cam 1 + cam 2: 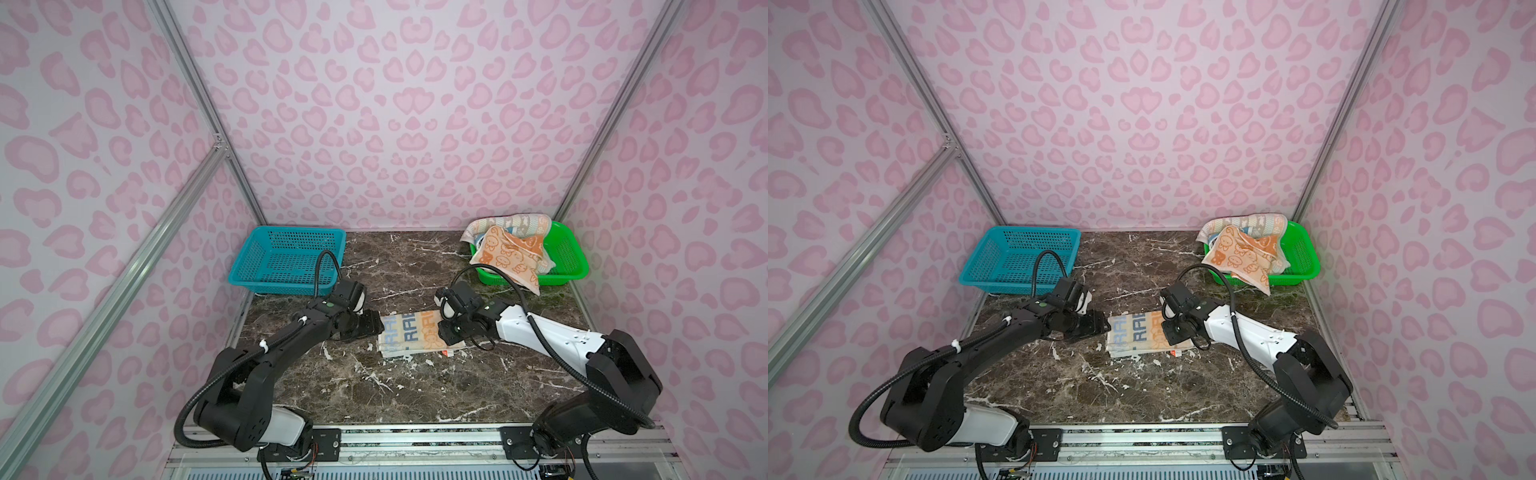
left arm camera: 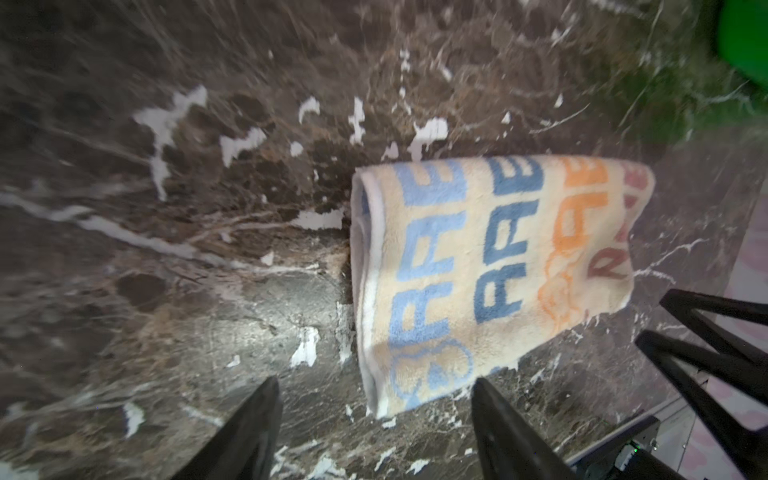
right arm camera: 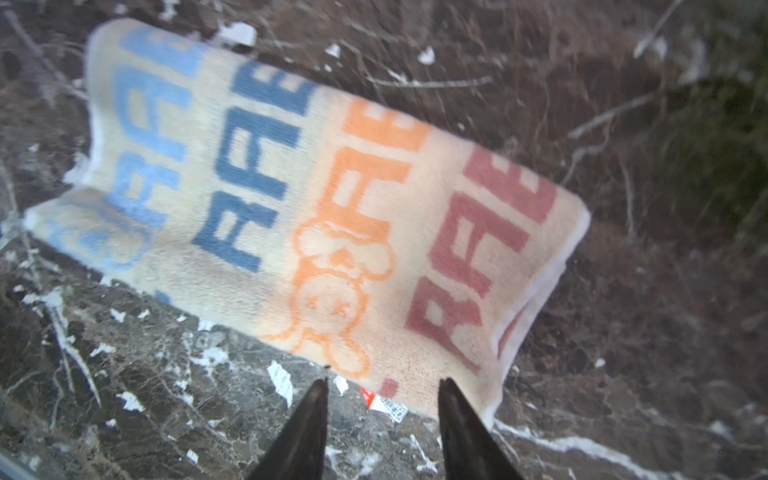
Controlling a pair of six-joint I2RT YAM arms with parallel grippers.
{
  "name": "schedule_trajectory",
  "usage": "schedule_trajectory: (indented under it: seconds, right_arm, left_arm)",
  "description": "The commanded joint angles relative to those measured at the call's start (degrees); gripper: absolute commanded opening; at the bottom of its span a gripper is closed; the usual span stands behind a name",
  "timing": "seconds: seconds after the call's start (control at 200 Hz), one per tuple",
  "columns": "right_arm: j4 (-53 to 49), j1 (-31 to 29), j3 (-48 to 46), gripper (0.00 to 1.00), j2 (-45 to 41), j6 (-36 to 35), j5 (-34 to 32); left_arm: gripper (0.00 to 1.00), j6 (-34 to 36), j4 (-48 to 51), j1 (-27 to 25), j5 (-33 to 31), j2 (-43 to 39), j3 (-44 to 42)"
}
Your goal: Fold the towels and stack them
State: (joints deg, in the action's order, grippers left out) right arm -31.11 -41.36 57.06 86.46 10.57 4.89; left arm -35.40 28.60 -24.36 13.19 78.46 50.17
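Only top views show heaped towels (image 1: 509, 253) (green basket (image 1: 575, 254)).

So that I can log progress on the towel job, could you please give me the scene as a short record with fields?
Left gripper: jaws apart, holding nothing.
Right gripper: jaws apart, holding nothing.
Folded so far: RABBIT towel, lying folded mid-way across the marble table, between the two grippers.
Green basket: orange face-print towel draped over its front rim, chevron towel bunched behind it; both unfolded.
Blue basket: no towel in it.
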Motion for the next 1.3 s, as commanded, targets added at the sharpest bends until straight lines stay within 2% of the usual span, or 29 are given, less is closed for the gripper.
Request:
schedule_trajectory:
  seconds: [0.0, 0.045, 0.195, 0.29, 0.56, 0.825, 0.97, 1.13, 1.295]
  right_arm:
    - [0.88, -4.1, 0.1, 0.64, -0.6, -11.4, -4.75]
    - [2.79, -6.36, -0.46, 0.68, -0.68, -14.51, -6.03]
    - [9.78, -11.31, -2.18, 0.69, 2.05, -24.84, -5.09]
    - [12.44, -12.5, -1.33, 0.68, 5.52, -28.54, -4.23]
    - [13.03, -12.77, 4.25, 0.62, 15.27, -33.64, -3.2]
    - [12.11, -12.75, 6.28, 0.6, 20.44, -35.59, -1.19]
    - [12.48, -12.32, 5.97, 0.5, 21.89, -35.29, -1.29]
    - [16.42, -10.68, 3.54, 0.24, 20.35, -33.55, 2.12]
    - [25.33, -9.87, -0.73, 0.1, 16.95, -30.74, 7.26]
  left_arm:
    - [0.84, -2.68, 0.24, 1.16, -5.64, -5.96, -1.65]
    - [1.0, -3.37, -0.16, 1.8, -6.78, -8.94, -3.13]
    - [0.98, -6.35, -1.54, 5.55, -5.18, -17.62, -9.14]
    - [0.98, -7.65, -1.79, 6.71, -4.5, -22.2, -12.5]
    - [0.98, -7.97, 0.17, 8.45, -4.18, -30.64, -16.77]
    - [0.97, -8.29, -1.47, 9.35, 0.34, -30.38, -18.85]
    - [0.97, -9.08, -5.22, 9.28, 3.08, -27.45, -20.39]
    - [0.97, -11.9, -11.75, 9.32, 8.75, -20.8, -22.24]
    - [0.98, -13.81, -20.56, 8.59, 16.84, -12.74, -22.63]
